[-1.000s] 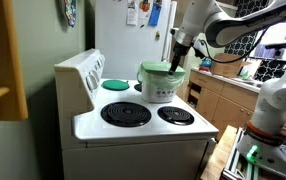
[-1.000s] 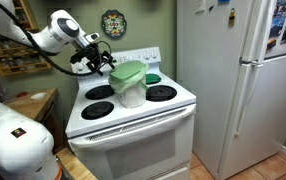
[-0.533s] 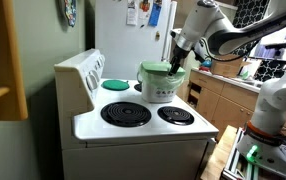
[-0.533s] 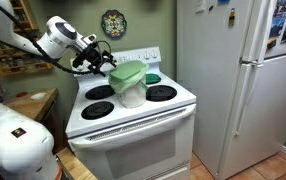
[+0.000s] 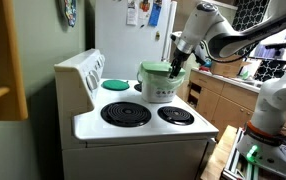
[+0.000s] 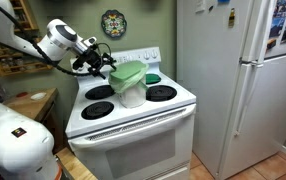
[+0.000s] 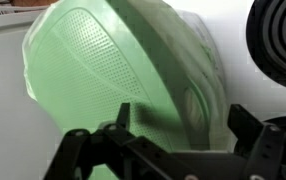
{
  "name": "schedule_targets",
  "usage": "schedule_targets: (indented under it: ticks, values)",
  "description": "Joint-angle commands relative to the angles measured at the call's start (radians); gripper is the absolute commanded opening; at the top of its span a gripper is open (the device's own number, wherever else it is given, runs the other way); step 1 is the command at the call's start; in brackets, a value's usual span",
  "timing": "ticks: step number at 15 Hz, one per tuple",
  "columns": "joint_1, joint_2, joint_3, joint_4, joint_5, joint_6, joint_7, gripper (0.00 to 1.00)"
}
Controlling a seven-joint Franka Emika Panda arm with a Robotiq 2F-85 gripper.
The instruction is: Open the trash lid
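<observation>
The small white trash bin [image 5: 163, 88] stands on the white stove top, also seen in the other exterior view [image 6: 131, 95]. Its rounded green lid [image 5: 160, 69] [image 6: 129, 72] lies down over the bin. In the wrist view the lid [image 7: 103, 70] fills most of the picture, very close. My gripper [image 5: 177, 63] [image 6: 107, 62] sits at the lid's edge, level with the bin's top. In the wrist view the gripper [image 7: 181, 118] is open, its two dark fingers standing apart on either side of the lid's rim part, not closed on it.
A flat teal disc [image 5: 116, 84] lies on a back burner. Black coil burners [image 5: 126, 114] [image 6: 98, 108] surround the bin. A white fridge [image 6: 233, 80] stands beside the stove. The stove's back panel [image 5: 81, 75] rises behind. Wooden counters [image 5: 211, 100] lie beyond.
The arm has shifted slightly; the gripper stays at the lid's edge. The lid and bin look the same.
</observation>
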State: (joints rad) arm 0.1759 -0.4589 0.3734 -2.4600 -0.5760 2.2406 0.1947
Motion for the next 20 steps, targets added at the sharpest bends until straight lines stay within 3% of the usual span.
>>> schedule_targets:
  ticks: [1,6,20]
  values:
    - [0.004,-0.012,0.011,-0.015,-0.035,-0.022,0.009,1.0]
    - [0.008,-0.015,0.005,-0.027,-0.108,-0.014,-0.006,1.0]
    - [0.022,0.039,-0.018,-0.021,-0.184,0.009,-0.051,1.0]
